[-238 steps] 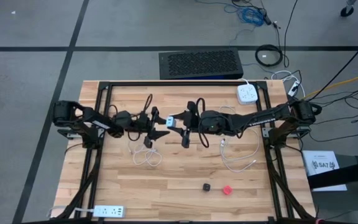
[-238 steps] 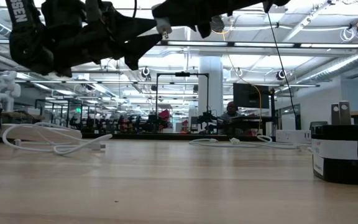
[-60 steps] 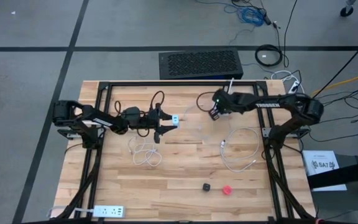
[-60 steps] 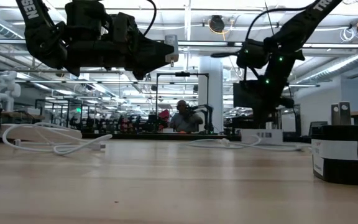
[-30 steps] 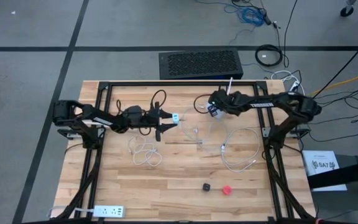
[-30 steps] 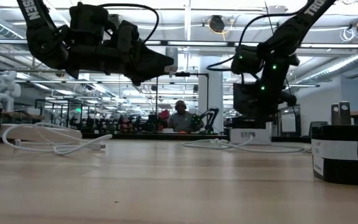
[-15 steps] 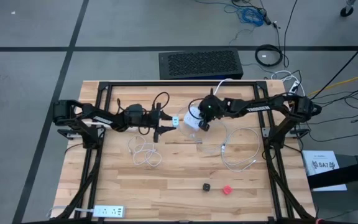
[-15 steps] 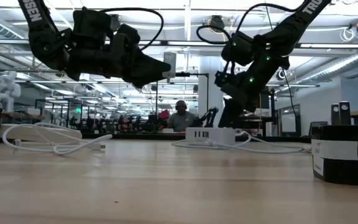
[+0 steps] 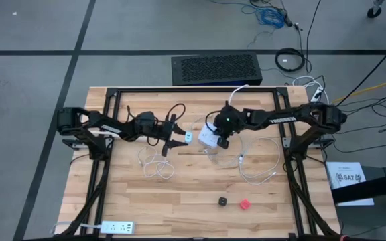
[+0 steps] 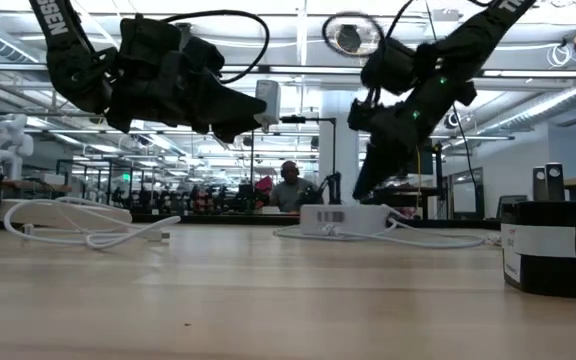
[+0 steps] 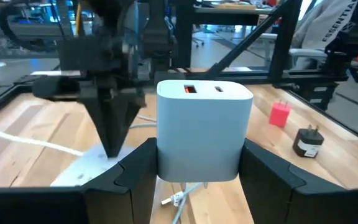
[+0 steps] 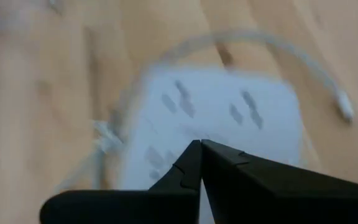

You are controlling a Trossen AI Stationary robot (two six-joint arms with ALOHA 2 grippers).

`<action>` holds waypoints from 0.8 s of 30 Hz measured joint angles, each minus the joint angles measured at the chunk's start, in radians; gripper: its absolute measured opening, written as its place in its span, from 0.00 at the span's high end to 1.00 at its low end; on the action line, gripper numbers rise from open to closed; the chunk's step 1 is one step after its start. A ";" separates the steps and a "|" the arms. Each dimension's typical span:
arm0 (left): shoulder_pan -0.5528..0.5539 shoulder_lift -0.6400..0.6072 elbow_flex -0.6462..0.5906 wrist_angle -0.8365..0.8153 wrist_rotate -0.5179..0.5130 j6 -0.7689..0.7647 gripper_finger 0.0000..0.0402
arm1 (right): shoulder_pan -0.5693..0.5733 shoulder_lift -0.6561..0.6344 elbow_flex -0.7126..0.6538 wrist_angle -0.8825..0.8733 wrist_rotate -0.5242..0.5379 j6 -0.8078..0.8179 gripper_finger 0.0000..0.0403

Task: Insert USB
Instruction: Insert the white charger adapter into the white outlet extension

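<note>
My left gripper (image 9: 181, 138) holds a white USB charger block (image 11: 204, 130) in the air left of the table's middle, its face with the two ports turned up. My right gripper (image 9: 221, 139) is shut, its fingertips over a white power strip (image 9: 207, 138) that lies flat on the table just right of the charger. Two white USB cables lie loose on the wood, one (image 9: 156, 165) near the left arm and one (image 9: 256, 166) near the right arm. My left gripper pinches the charger's two side walls (image 11: 163, 149) between its two fingers, which run level and point toward the table's right. The charger is lifted clear and held upright. My right gripper sets its shut fingertips (image 12: 199, 146) down on the power strip's socket face (image 12: 229, 109), slanting from above and the right. The strip lies flat on the table.
A black adapter (image 9: 223, 200) and a red one (image 9: 244, 204) lie toward the near edge. A second power strip (image 9: 116, 227) sits at the near left corner. Black frame rails (image 9: 293, 167) border the table's sides and far edge.
My right gripper, now shut, has come down near the table's middle, and the white power strip has slid along the table in under it, its cord trailing. My left gripper has come down a little with the charger.
</note>
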 joint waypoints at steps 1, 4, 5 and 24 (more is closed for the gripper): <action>0.000 0.000 0.000 -0.001 0.001 0.000 0.52 | 0.000 -0.017 0.002 0.014 -0.017 -0.002 1.00; 0.000 0.000 0.000 -0.008 0.002 0.000 0.52 | 0.006 -0.037 0.004 0.055 -0.060 -0.002 1.00; 0.000 0.000 0.000 -0.010 0.002 0.000 0.52 | 0.012 -0.037 0.004 0.058 -0.060 -0.002 1.00; 0.000 0.000 0.000 -0.033 0.034 -0.006 0.52 | 0.225 -0.041 0.007 0.482 0.069 0.081 0.52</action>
